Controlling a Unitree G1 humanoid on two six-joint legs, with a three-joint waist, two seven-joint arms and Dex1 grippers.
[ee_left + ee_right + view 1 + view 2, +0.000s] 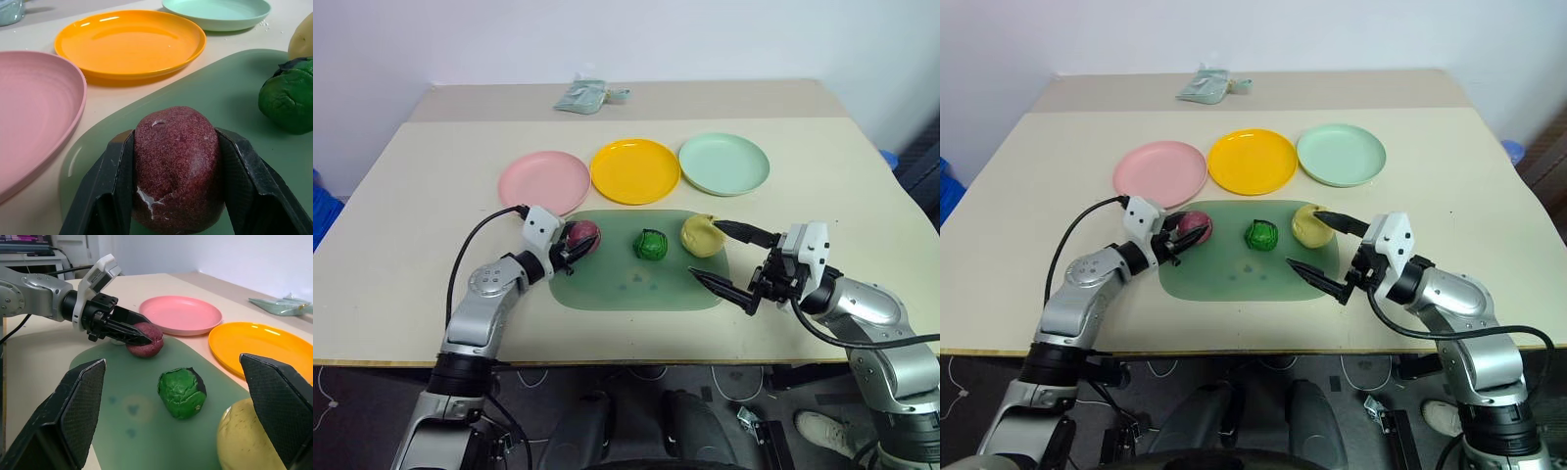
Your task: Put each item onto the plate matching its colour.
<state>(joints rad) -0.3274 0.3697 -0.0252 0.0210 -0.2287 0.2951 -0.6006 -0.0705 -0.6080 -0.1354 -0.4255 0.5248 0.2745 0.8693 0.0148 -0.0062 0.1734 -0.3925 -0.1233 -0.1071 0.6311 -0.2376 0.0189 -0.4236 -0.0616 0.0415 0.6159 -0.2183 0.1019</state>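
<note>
My left claw (576, 244) grips the dark red-purple toy fruit (177, 166) at the left end of the green cutting board (636, 286); my right claw (722, 257) gapes beside the pale yellow pear (701, 235).

1. We see silver-grey rounded arm shells with black joints on both sides.
2. Each wrist carries a white boxy housing.
3. The left gripper (576, 245) and right gripper (724, 260) have long, black, textured fingers.
4. Black cables loop along each forearm.
</note>
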